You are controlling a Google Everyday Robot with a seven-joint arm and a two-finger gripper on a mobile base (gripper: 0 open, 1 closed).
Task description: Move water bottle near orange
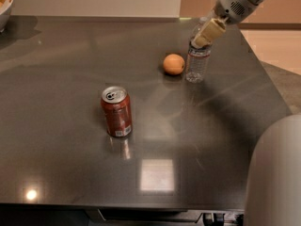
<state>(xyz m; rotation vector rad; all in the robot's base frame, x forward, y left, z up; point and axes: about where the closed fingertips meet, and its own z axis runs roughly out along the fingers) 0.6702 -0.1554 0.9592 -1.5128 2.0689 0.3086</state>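
Water bottle [197, 65] stands upright on the dark grey table [66, 55], toward the far right part of the top, with its base resting on the surface. Just to its left lies the orange [174, 64] — the 2 are very close, with only a thin strip of table showing between them. The gripper [197, 42] reaches down from the upper right on a light grey arm [240, 1] and sits at the top of the bottle. Its beige fingers [210, 32] are open at the bottle's neck, and the cap is hidden behind them. The clear ribbed body below the gripper is in full view. Nearer the front and left of the middle stands 1 red soda can [116, 114], upright, its silver top facing up — well apart from both the orange and the bottle. A pale bowl [3, 6] is cut off by the top-left corner of the view, at the table's far edge. A rounded grey part of the robot [275, 173] fills the lower right corner, in front of the table edge. Ceiling lights are reflected as bright patches on the near part of the tabletop.
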